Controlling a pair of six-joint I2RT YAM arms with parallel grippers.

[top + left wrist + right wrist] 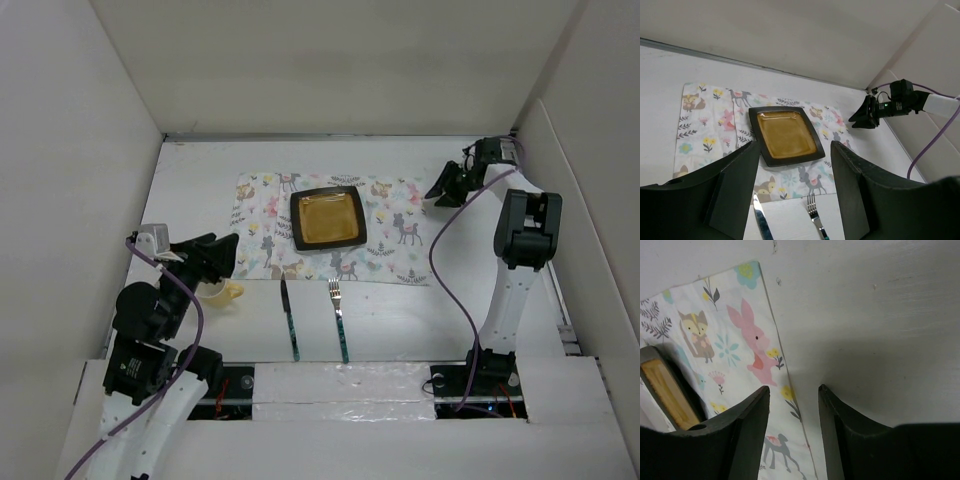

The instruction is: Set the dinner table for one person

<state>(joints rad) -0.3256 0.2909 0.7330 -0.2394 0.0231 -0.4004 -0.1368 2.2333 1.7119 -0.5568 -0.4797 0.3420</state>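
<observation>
Both jaws are open and hold nothing. Our plate (327, 219) sits on the mat (400, 240). We think the knife (290, 320) and fork (339, 320) must go beside it.

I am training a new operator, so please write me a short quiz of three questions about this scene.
1. True or false: the plate rests on the placemat.
2. Where do the knife and fork lie? A on the plate; B on the table, on the placemat's near side; C under the placemat.
3. Fill in: the fingers of the right gripper stand ___ (open or shut).
Key: 1 true; 2 B; 3 open.
</observation>
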